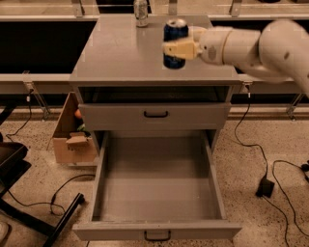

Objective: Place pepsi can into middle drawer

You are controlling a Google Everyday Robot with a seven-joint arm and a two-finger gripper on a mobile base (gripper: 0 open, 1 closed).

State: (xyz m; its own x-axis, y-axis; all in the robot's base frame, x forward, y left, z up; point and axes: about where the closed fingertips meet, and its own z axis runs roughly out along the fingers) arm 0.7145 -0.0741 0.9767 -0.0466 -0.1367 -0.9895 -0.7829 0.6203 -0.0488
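1. Gripper [179, 46] sits at the end of the white arm [241, 46], which reaches in from the right. It's over the front part of the grey cabinet top [120, 58], fingers pinched on the pepsi can [175, 33]. One beige finger [177, 49] lies across the can's front, w/ blue showing above & below it.
2. Can is upright in the grip, silver top up. Its base is clear of the cabinet top.
3. Middle drawer [157, 193]: well below gripper, nearest the camera, pulled out. Black pull on its front panel.
4. Other grey drawer [155, 116]: btwn gripper & open drawer, shut.
5. Cardboard box [72, 142]: down-left of gripper, on floor just beside cabinet. Black cables [263, 164]: down-right, on floor.
6. Silvery container [141, 12]: behind & left of gripper, near back edge of top, apart from can.
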